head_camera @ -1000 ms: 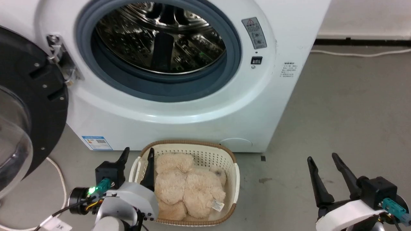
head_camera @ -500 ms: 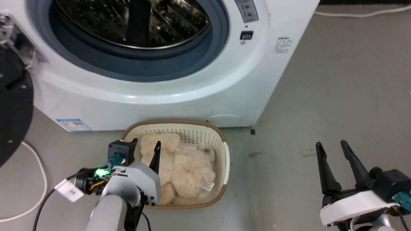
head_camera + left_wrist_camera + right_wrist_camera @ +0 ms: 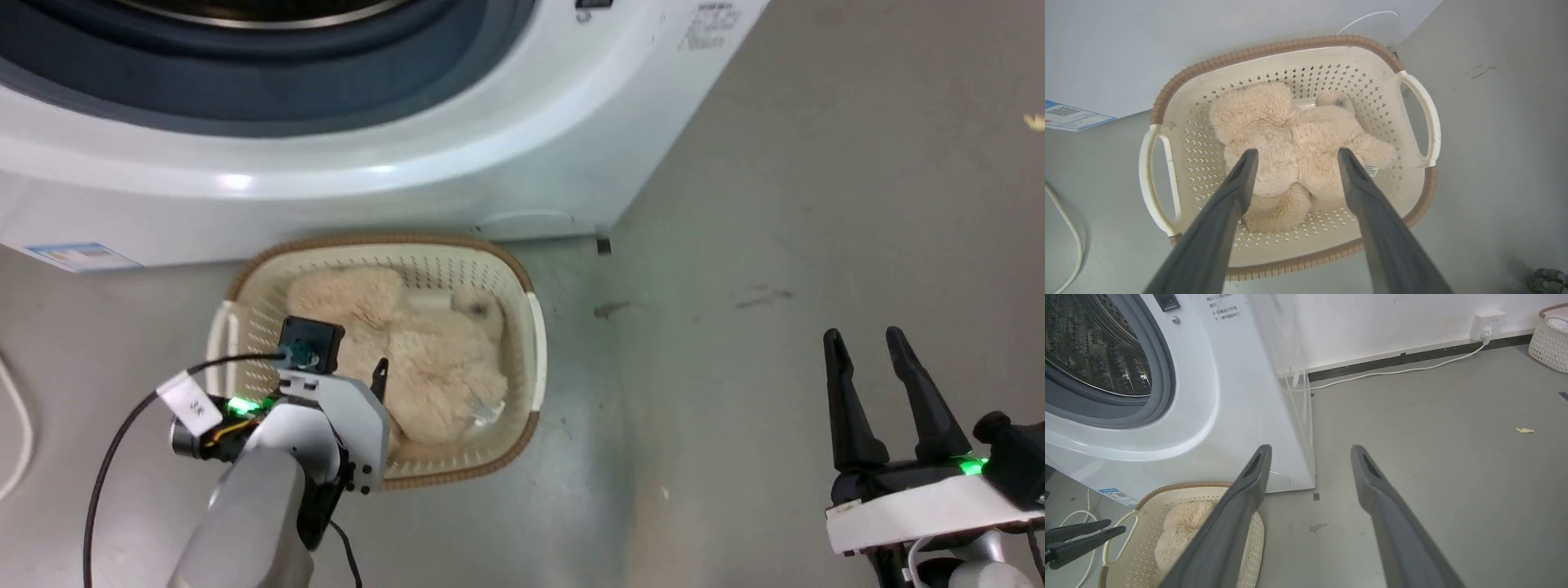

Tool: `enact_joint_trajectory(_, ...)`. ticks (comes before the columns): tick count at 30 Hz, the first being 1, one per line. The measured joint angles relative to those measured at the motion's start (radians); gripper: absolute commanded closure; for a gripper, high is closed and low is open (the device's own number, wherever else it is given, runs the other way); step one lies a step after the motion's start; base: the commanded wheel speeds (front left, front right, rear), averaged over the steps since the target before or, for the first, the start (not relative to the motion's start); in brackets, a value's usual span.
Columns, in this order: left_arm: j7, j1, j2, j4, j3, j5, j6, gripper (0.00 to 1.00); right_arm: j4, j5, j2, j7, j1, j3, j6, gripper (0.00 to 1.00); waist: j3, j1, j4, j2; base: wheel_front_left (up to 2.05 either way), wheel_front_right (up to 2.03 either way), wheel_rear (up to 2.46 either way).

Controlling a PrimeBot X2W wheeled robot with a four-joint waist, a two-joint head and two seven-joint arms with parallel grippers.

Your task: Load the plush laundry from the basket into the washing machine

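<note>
Your left hand (image 3: 1294,152) stands wide open in the left wrist view. Its two dark fingers point down into the basket (image 3: 1298,43), with their tips over the beige stuffed toy (image 3: 1286,122) that lies curled inside. You cannot tell whether they touch the fur. In the head view the basket sits on the grey floor (image 3: 775,204) just in front of the washing machine (image 3: 408,188). Your right hand (image 3: 867,333) hovers well off to the right, fingers spread, holding nothing. In the right wrist view those fingers frame bare floor, with the washing machine's drum (image 3: 1094,347) at upper left and the basket below it.
</note>
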Motion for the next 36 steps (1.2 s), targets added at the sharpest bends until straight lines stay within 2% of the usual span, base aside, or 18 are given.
enact_joint_trajectory(16, 0.119, -0.133, 0.102, 0.081, -0.119, 0.039, 0.038, 0.00, -0.039, 0.098, 0.000, -0.033, 0.002, 0.002, 0.000, 0.00, 0.192, -0.0001, -0.063, 0.0000, 0.00, 0.00, 0.00)
enact_joint_trajectory(23, 0.138, -0.183, 0.149, 0.113, -0.151, 0.044, 0.077, 0.00, -0.053, 0.138, 0.000, -0.047, 0.006, 0.005, 0.000, 0.00, 0.261, -0.0001, -0.082, 0.0000, 0.00, 0.00, 0.00)
enact_joint_trajectory(27, 0.137, -0.224, 0.177, 0.132, -0.155, 0.038, 0.114, 0.00, -0.071, 0.161, 0.000, -0.059, 0.020, 0.006, 0.000, 0.00, 0.307, -0.0001, -0.093, 0.0000, 0.00, 0.00, 0.00)
enact_joint_trajectory(36, 0.153, -0.288, 0.198, 0.171, -0.164, -0.005, 0.156, 0.00, -0.099, 0.199, 0.000, -0.077, 0.032, 0.012, 0.000, 0.00, 0.389, -0.0002, -0.111, 0.0000, 0.00, 0.00, 0.00)
